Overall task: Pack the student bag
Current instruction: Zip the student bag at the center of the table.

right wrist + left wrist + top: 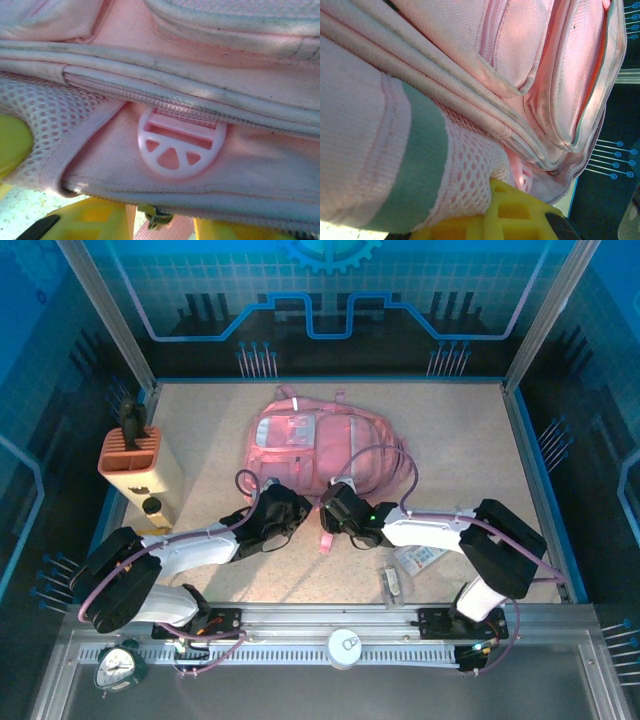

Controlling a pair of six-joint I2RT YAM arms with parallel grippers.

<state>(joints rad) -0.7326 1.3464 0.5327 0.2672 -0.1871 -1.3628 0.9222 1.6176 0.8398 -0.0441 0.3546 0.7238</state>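
Speckled beige tabletop, boxed in by blue-lit panels. At centre of the top view, student bag (pixel 310 440), lying flat with pockets up. Left of it, near the left wall, orange-and-cream pen holder (pixel 130 455). At lower right, on bare table, small loose items (pixel 405 575), well apart from the bag and not yet packed.

2 grippers side by side at the bag's lower edge in the top view. Left gripper (pixel 283 512): clamped fully shut, seemingly pinching the bag's white mesh fabric (pixel 470 165) against a yellow finger (pixel 515 215) low in the left wrist view. Right gripper (pixel 335 512): part-way closed, yellow fingers (pixel 95 220) standing either side of a fold of the bag's hem at the bottom of the right wrist view, with a metal zipper pull (pixel 156 216) between them and a round pale buckle (pixel 177 147) just above. Cannot tell whether truly clamped or merely straddling.

Step in hand, by judgement: taking hold of the bag to open a zip, with no loading begun. Called for next, likely: a firm pinch on the pull itself rather than loose cloth, then a draw along the zip line with the left grip as anchor. Risk with a weak pinch: slipping off.
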